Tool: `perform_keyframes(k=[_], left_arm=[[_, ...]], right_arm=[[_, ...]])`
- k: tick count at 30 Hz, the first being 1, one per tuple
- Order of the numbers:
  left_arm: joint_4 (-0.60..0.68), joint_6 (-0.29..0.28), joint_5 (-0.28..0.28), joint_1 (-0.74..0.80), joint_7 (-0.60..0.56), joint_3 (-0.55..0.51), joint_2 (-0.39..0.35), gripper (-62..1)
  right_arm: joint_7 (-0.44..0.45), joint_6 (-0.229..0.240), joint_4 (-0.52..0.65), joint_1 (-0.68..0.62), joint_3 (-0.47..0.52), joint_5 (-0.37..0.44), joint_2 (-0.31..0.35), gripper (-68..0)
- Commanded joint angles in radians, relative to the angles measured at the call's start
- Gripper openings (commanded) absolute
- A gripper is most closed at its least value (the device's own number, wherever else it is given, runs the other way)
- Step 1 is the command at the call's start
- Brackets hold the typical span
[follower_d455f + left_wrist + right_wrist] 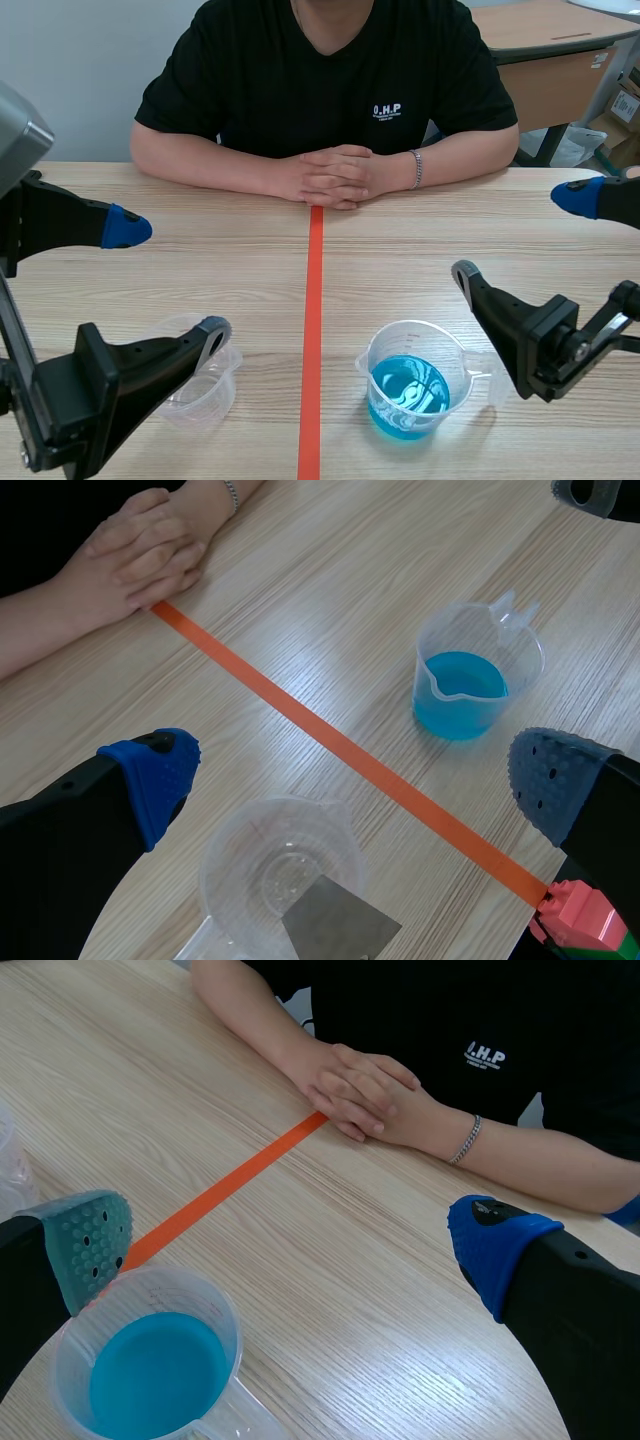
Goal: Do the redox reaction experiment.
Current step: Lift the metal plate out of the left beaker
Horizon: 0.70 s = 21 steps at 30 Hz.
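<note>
Table: pale wooden tabletop [420,250], split by an orange tape line [313,300].
Person: black T-shirt [320,80], hands clasped at the far edge.
Left gripper [350,780]: fingers wide apart, empty, over the clear plastic cup [280,875].
Right gripper [290,1245]: spread, empty.
Blue-liquid clear cup [410,385]: right of the tape.
Clear plastic cup: left of the tape.
Grey metal square [335,925]: partly covering it in the left wrist view.

**An office room set up as a small lab**

You are looking at an office-like room used for bench tests. Behind the person [330,70] seated across the wood-grain surface [420,250] you see a plain pale wall [80,70], another desk [550,40] and cardboard boxes [622,108] beside it. An orange tape line [314,300], a clear beaker of blue liquid [410,385] and a second clear beaker [215,385] show the lab use.
</note>
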Motion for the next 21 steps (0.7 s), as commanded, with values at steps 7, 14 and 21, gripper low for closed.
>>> perform_keyframes(k=[7,14,21], left_arm=[[0.012,-0.003,-0.007,-0.003,-0.013,0.001,0.003,1.4],[0.012,-0.003,-0.007,-0.003,-0.013,0.001,0.003,1.4],[0.012,-0.003,-0.006,-0.001,0.04,-0.002,0.002,1.4]], right_arm=[[0.015,-0.001,0.021,0.009,0.0,0.007,0.011,0.4],[0.015,-0.001,0.021,0.009,0.0,0.007,0.011,0.4],[0.015,0.0,0.021,0.009,0.0,0.006,0.011,0.4]])
